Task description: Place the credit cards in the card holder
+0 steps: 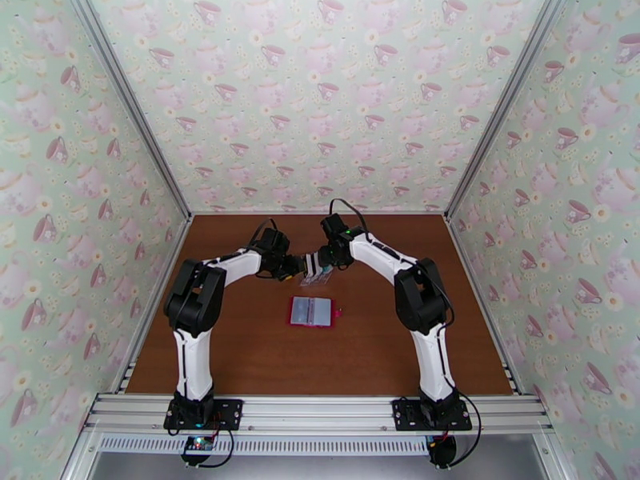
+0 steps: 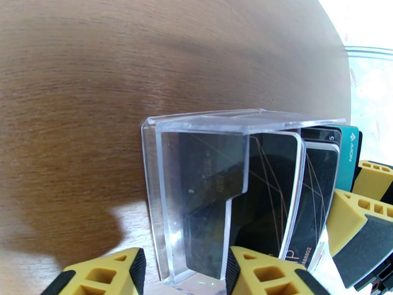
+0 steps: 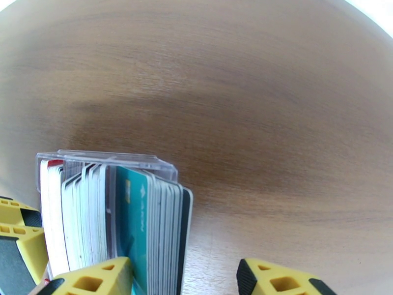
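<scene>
Clear plastic slotted rack (image 2: 196, 138), packed with black, white and teal credit cards (image 3: 147, 217), stands on the wooden surface (image 3: 275, 94) near the open red fold-over wallet (image 1: 312, 312), on its far side. The step in hand, I judge, is drawing a card out. The left hand (image 2: 185, 274) brackets the rack's end; I cannot tell whether it presses. The right hand (image 3: 184, 280) is spread around the outer cards and needs to pinch one, then lift. The teal card (image 2: 350, 153) reads "AION"; a black card (image 2: 314, 212) shows "888802".

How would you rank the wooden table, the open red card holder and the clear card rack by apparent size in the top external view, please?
Largest to smallest:
1. wooden table
2. card holder
3. clear rack, only partly visible, so how much smaller it is than the holder is unsure.
</scene>
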